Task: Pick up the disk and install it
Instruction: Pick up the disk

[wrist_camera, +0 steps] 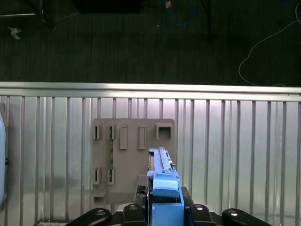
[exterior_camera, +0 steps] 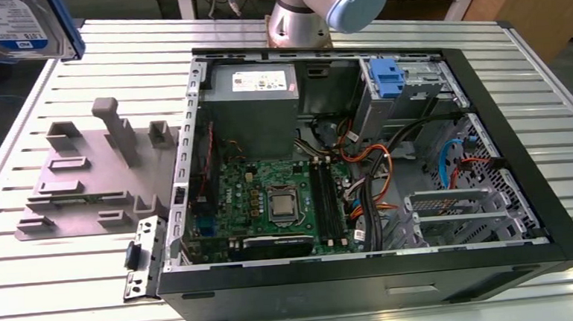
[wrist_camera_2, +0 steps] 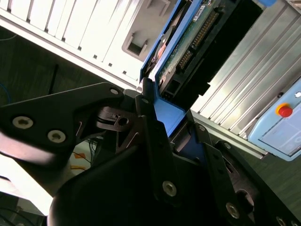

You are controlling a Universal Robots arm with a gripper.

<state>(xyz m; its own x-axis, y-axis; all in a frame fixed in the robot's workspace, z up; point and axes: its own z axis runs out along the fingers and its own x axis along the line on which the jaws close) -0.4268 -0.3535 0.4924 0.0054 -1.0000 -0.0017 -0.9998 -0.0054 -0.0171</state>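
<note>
up at the exterior view's far left the disk [exterior_camera: 21, 27] hangs in the air, the gripper [wrist_camera: 165, 207] clamped on its blue bracket. beneath it lies the grey fixture plate [exterior_camera: 89, 187], then the open computer case [exterior_camera: 366, 155] on the slatted table [exterior_camera: 550, 77].

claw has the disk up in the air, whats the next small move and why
Probably carry the disk sideways toward the open computer case. The claw is shut on it by its blue bracket, held above the grey fixture plate, at the exterior view's left of the case.
</note>
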